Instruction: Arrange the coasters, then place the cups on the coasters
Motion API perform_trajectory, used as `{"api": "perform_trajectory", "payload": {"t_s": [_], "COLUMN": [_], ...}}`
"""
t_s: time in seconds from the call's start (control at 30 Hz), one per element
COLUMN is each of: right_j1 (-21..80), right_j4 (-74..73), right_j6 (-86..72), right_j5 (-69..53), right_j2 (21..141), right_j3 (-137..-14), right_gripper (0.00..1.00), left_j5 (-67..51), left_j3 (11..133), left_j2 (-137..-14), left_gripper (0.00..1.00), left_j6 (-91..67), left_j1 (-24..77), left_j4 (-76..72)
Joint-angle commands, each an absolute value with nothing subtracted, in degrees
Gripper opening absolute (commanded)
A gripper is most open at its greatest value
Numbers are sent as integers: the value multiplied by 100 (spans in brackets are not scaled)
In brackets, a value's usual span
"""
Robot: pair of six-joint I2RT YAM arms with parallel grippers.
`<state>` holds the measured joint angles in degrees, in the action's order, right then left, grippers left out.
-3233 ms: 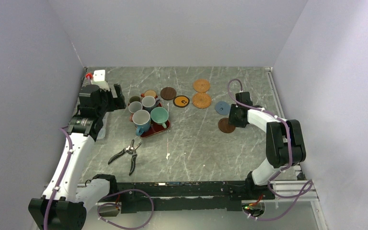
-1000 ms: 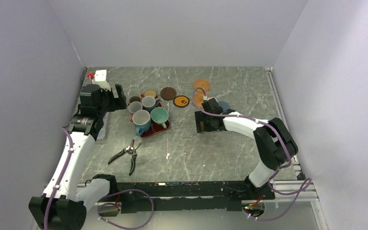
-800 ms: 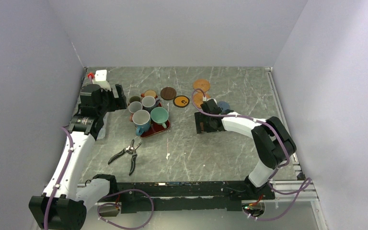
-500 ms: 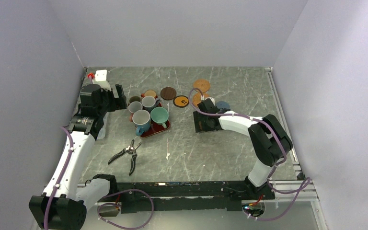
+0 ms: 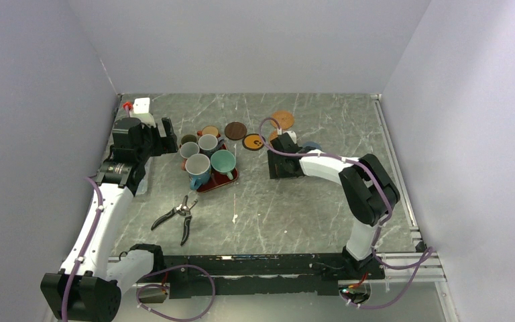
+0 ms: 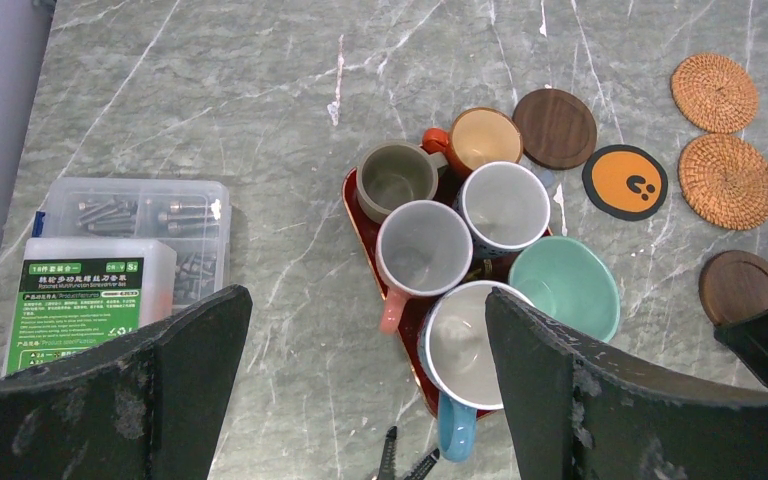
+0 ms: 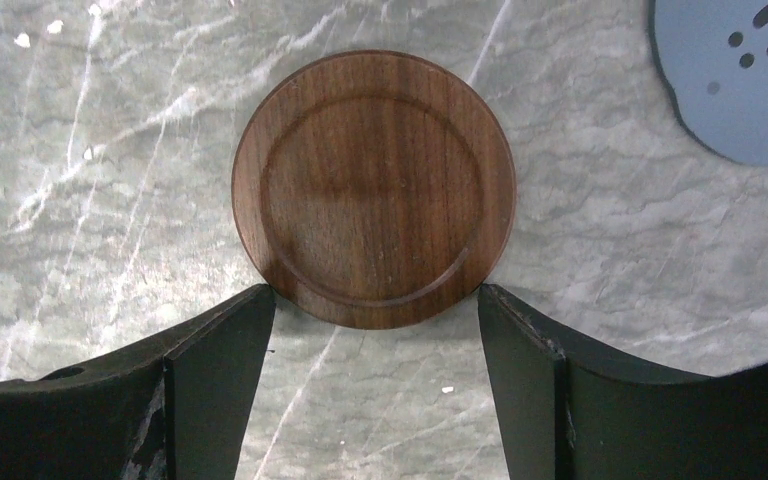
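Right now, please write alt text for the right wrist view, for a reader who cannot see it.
A round dark brown wooden coaster lies flat on the grey marble table, its near edge between the right arm's two black fingers; whether they touch it cannot be told. Part of a blue coaster shows at the top right.

Left, cups (image 6: 423,248) on tray (image 6: 353,203); right, coasters (image 6: 725,180).

in the right wrist view the blue coaster (image 7: 750,80) is cut off by the frame at 2 o'clock. from above, the right arm (image 5: 322,164) hides the dark brown coaster (image 7: 373,190). the pliers (image 6: 391,462) are cropped at 6 o'clock in the left wrist view.
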<state>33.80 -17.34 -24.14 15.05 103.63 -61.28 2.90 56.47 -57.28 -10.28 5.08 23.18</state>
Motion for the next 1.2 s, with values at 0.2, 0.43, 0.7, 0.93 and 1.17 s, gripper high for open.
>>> {"api": "perform_trajectory", "payload": {"t_s": [0.2,0.43,0.7,0.93,1.17], "right_j1": [3395,3384,3385,3384,3393], "right_j4": [-1973,-1946,-1942,-1850,-1412], "right_j6": [-2524,-2540,-2549,-2544,-2351], "right_j5": [1885,1967,1953,1727,1238], "right_j2": [10764,10841,10905,10683,10005], "right_j3": [-6344,-6385,-6432,-6353,-6100], "right_gripper": [78,78,79,93,99], "left_j5": [261,259,280,290,272], "left_j3": [5670,5672,5678,5678,5677], "left_j2": [-5708,-5720,-5712,-5701,-5706], "left_gripper": [94,94,94,94,94], "left_j6": [-1068,-1070,-1072,-1068,-1095], "left_j1": [527,527,528,528,530], "left_j4": [2118,2118,2127,2129,2125]}}
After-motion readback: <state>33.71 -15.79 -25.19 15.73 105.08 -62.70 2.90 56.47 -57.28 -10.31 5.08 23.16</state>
